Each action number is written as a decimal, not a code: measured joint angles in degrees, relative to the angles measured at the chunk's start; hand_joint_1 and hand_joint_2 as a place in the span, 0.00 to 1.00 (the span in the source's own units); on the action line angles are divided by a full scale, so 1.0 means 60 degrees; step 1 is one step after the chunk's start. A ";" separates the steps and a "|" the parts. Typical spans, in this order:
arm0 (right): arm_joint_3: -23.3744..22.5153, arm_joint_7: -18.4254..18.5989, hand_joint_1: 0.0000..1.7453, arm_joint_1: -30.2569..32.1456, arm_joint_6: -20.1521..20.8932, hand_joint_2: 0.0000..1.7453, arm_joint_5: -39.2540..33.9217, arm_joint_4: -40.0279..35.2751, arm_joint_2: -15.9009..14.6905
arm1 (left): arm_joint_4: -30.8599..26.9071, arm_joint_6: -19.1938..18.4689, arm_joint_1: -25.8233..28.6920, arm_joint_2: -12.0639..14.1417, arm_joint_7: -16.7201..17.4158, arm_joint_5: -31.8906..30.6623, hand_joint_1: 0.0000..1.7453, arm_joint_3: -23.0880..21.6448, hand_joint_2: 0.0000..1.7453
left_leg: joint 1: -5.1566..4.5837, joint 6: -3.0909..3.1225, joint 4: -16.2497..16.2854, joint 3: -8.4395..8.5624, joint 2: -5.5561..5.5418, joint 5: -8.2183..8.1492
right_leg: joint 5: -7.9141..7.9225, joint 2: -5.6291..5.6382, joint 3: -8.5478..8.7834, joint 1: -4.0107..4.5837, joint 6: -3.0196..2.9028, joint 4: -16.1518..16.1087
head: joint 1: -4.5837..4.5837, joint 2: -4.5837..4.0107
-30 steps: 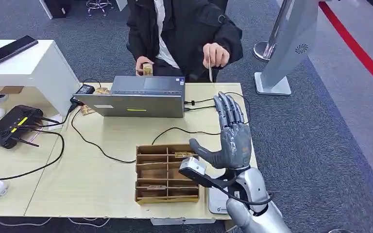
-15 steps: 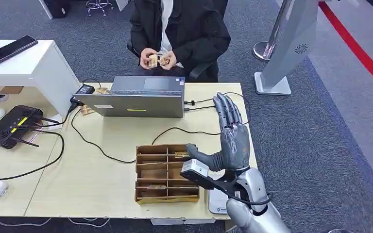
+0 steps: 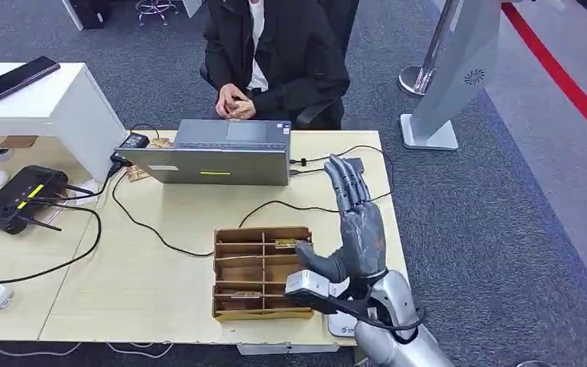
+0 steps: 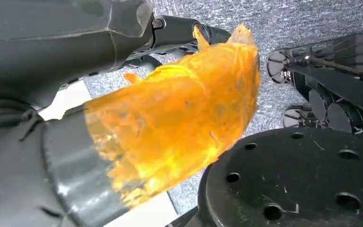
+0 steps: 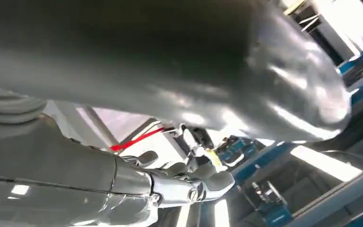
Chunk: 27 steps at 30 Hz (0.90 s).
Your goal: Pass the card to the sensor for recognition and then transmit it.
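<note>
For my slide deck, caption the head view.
Open right robot hand raised beside the cardboard organizer; a seated person faces the laptop.

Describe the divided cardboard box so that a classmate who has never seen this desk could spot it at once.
Start at the open grey laptop at the far edge of the wooden desk. Come towards the near edge: the cardboard box lies flat beside the raised right hand. It alone is brown and split into compartments.

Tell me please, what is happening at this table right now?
The right robot hand is raised above the table's right edge, fingers straight and apart, holding nothing. Beside it sits a cardboard divider box with a few cards in its slots. Across the table, a seated person behind a laptop holds both hands together. No card is being passed now.
</note>
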 joint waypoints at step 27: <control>0.1216 0.0237 0.00 0.0335 0.0568 1.00 0.0747 0.0179 -0.0255 | -0.0780 0.8710 -0.1656 -0.1304 0.0270 -0.0838 0.00 0.0102 0.00 | -0.0009 0.0006 0.0003 0.0002 -0.0006 0.0004 | 0.0005 -0.0016 0.0003 -0.0002 0.0005 0.0000 | 0.0000 0.0000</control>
